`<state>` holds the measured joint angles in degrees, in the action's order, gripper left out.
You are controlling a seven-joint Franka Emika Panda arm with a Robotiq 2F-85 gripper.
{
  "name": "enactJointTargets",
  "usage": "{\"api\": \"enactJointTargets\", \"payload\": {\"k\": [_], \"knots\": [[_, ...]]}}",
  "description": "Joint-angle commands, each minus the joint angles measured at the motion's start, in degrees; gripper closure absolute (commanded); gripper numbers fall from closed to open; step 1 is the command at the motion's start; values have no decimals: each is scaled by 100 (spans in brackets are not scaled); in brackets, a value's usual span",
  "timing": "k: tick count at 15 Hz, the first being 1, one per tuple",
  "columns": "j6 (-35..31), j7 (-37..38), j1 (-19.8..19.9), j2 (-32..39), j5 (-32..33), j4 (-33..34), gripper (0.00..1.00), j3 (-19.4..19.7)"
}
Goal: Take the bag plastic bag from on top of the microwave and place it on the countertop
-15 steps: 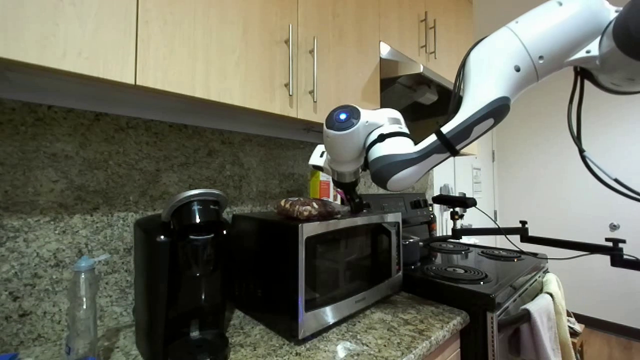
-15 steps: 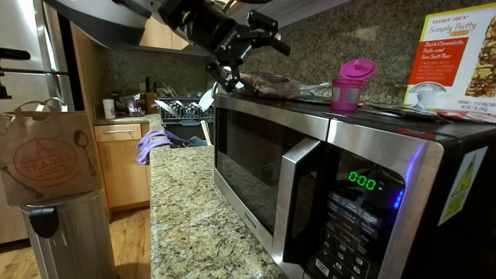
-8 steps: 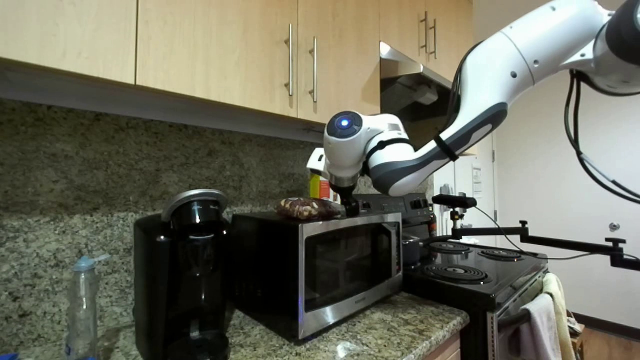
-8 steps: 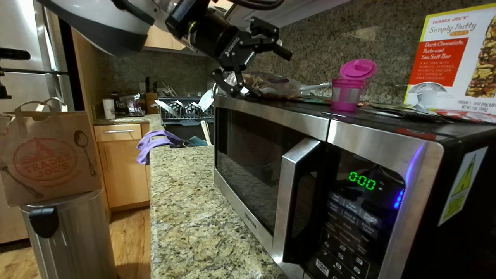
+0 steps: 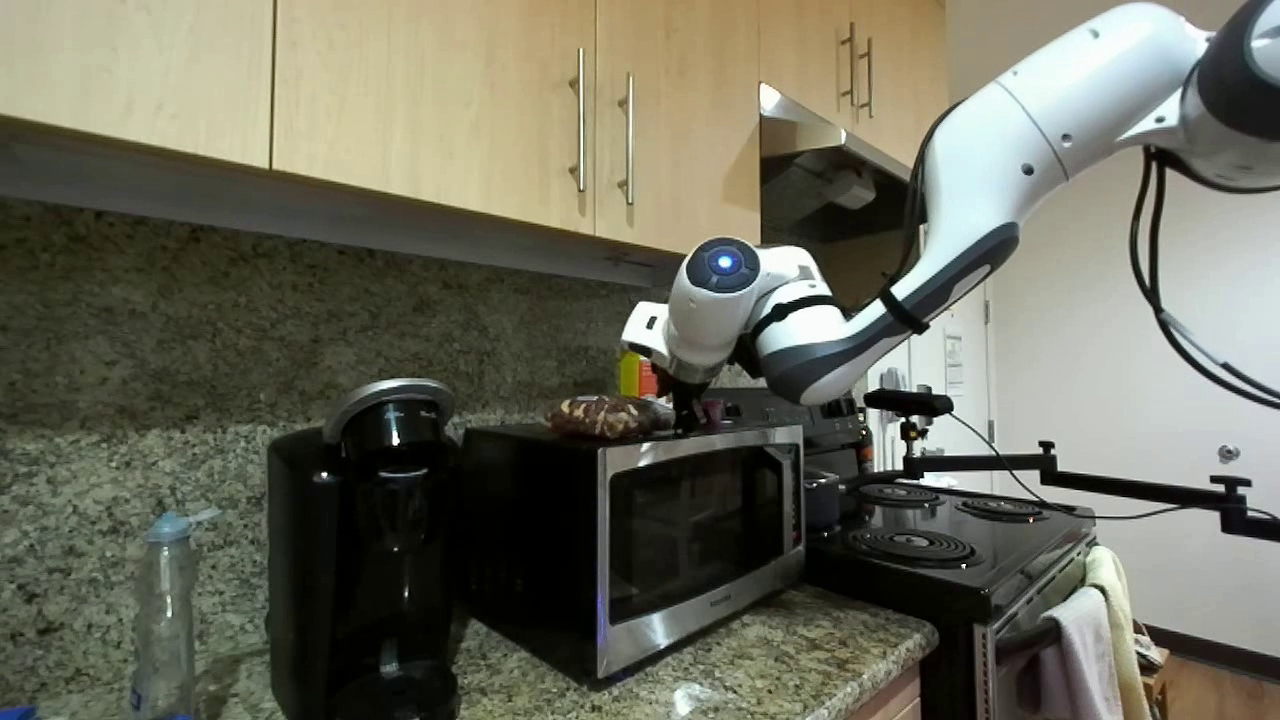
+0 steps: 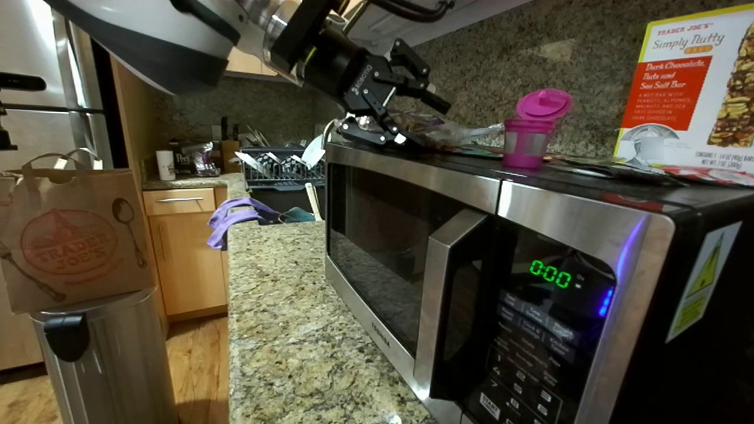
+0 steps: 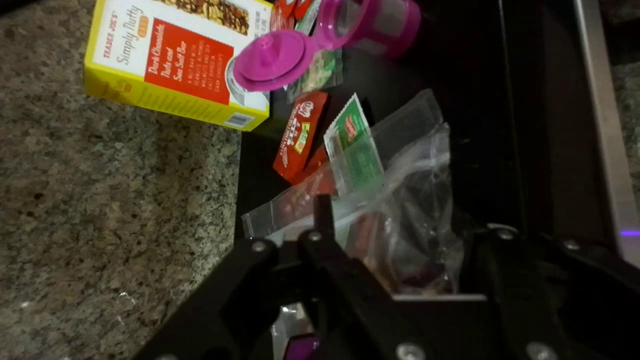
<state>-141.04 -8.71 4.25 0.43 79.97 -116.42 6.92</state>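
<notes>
The plastic bag (image 5: 600,417) lies on top of the silver microwave (image 5: 700,530). It is clear and glossy with dark purple-brown contents. It also shows in an exterior view (image 6: 453,132), partly behind my gripper (image 6: 423,123). My gripper is open, tilted low over the microwave top, with its lower finger close to the surface. In the wrist view the bag's clear zip end (image 7: 420,210) lies between and below my spread fingers. Whether they touch the bag I cannot tell. The speckled granite countertop (image 6: 283,330) runs in front of the microwave (image 6: 406,171).
A pink filter cup (image 6: 524,141), a yellow-edged carton (image 6: 671,88) and flat packets (image 7: 302,135) share the microwave top. A black coffee maker (image 5: 365,560) and clear bottle (image 5: 165,620) stand beside it. Cabinets (image 5: 430,110) hang above; the stove (image 5: 930,540) is adjacent.
My gripper has come down and tilted toward the microwave top, covering more of the bag in an exterior view. The bag appears shifted very slightly away from the stove side.
</notes>
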Motion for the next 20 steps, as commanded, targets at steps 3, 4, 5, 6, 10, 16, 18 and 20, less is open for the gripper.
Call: {"api": "enactJointTargets", "payload": {"k": [3,4,5,6,10,16,18,20], "knots": [[-1209,-51,286,-129,-279,-273,85,175],[-1392,-35,320,-228,-338,-337,91,207],[-1518,-34,337,-294,-391,-373,91,231],[-1615,-45,340,-393,-380,-394,92,233],[-2156,-399,269,-724,-481,-414,92,199],[-2673,-1793,-175,-1226,-1283,-607,91,138],[-2748,-2533,-473,-1223,-1749,-628,91,144],[-2543,-3096,-760,-1133,-2081,-498,91,98]]}}
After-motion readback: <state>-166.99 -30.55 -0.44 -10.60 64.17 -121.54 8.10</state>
